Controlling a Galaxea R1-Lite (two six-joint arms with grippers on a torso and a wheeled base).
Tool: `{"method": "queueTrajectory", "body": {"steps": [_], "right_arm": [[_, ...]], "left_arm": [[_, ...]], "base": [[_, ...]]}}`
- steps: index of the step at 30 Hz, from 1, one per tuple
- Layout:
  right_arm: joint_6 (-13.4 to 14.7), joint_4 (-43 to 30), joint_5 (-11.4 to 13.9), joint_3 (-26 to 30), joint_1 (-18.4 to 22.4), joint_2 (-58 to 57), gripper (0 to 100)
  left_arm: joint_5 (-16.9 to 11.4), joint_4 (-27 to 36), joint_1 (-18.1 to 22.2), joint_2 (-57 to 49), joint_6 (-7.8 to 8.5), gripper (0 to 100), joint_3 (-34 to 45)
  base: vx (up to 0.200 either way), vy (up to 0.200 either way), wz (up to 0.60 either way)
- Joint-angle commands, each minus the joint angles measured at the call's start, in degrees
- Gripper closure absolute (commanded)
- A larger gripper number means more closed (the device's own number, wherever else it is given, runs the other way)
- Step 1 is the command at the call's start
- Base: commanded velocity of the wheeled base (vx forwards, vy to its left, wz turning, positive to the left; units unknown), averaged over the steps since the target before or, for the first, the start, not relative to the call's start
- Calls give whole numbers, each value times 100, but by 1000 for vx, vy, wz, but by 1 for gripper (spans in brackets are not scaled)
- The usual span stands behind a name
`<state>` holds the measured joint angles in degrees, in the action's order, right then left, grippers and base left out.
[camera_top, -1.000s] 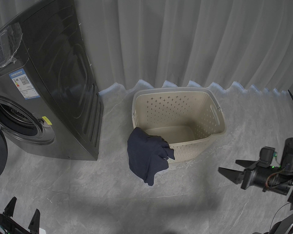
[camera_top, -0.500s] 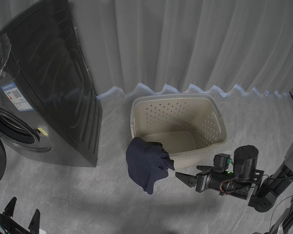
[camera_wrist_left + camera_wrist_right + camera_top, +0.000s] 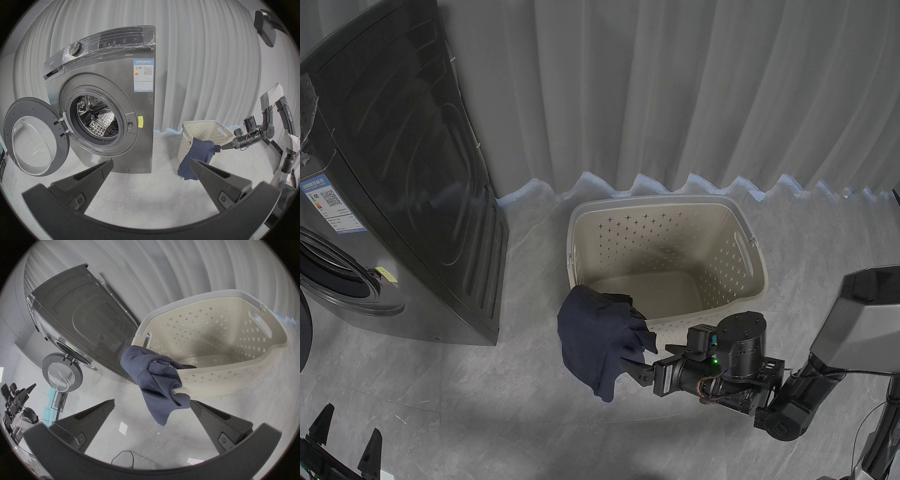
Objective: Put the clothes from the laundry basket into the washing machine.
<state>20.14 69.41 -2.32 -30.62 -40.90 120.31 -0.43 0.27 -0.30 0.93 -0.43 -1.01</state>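
Observation:
A dark navy cloth (image 3: pixel 594 337) hangs over the front left corner of the beige laundry basket (image 3: pixel 662 203), mostly down its outer wall. My right gripper (image 3: pixel 647 357) is open at the cloth's right edge, its lower fingertip touching the fabric. In the right wrist view the cloth (image 3: pixel 150 374) hangs in the gap of the right gripper (image 3: pixel 151 405), in front of the basket (image 3: pixel 200 301). The washing machine (image 3: pixel 394 187) stands to the left. Its round door (image 3: pixel 31 137) is swung open and the drum (image 3: pixel 93 117) shows. My left gripper (image 3: pixel 351 424) is open, low at the near left.
A pale curtain (image 3: pixel 675 94) hangs behind the basket and machine. Grey tiled floor (image 3: pixel 519 387) lies bare between the machine's front and the basket. The basket bottom (image 3: pixel 656 294) holds nothing. A thin cable (image 3: pixel 125 458) lies on the floor near me.
My right arm has swung in from the far right to the cloth's edge, staying open. The head camera shifted a little at first. The cloth, the basket and my left gripper have kept still.

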Motion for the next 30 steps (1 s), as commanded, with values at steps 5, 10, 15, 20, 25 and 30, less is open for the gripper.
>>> {"method": "queueTrajectory", "body": {"steps": [5,10,15,20,25,30], "right_arm": [[-19,503,-23,-515,-94,845,0],[-36,1057,-32,-875,-67,1372,0],[-72,1224,-94,-1113,-67,1539,0],[-63,1241,-111,-1183,-58,1566,0],[-63,1435,-111,-1271,-67,1627,100],[-54,1461,-111,-1192,-102,1557,100]], "left_arm": [[-1,0,-5,-49,-1,0,92],[-1,0,4,-49,-1,0,92],[-1,0,4,-49,8,0,92],[-1,0,4,-49,8,0,92],[-1,0,4,-49,8,0,92],[-1,0,4,-49,8,0,92]], "base": [[0,0,0],[0,0,0],[0,0,0],[0,0,0],[0,0,0],[0,0,0]]}}
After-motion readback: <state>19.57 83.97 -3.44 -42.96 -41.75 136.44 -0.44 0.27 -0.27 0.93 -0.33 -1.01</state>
